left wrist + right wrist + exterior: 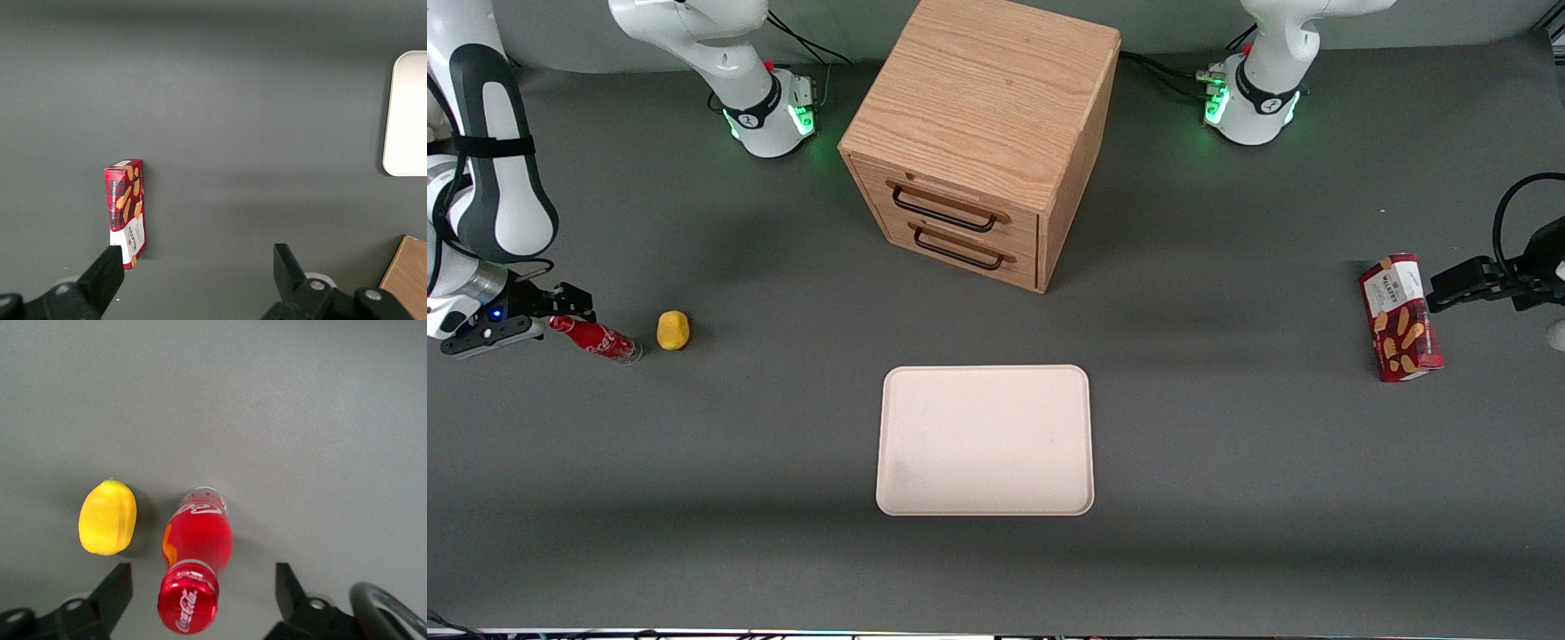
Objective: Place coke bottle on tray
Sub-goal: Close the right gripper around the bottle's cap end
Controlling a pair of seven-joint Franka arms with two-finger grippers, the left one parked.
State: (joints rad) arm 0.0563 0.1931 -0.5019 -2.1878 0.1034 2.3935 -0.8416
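Coke bottle (194, 557) standing on the worktop (783, 444) toward the working arm's end, cap between the spread fingers (114, 590) of the hand (200, 597), untouched. Lemon (108, 517) just beside the bottle. Tray (985, 440) well apart, mid-worktop, nearer the front camera than the wooden drawer cabinet (983, 133). Snack box (1400, 317) toward the parked arm's end.

table (1227, 498) — matte dark grey | wooden two-drawer cabinet (983, 133) | lighting — soft, even
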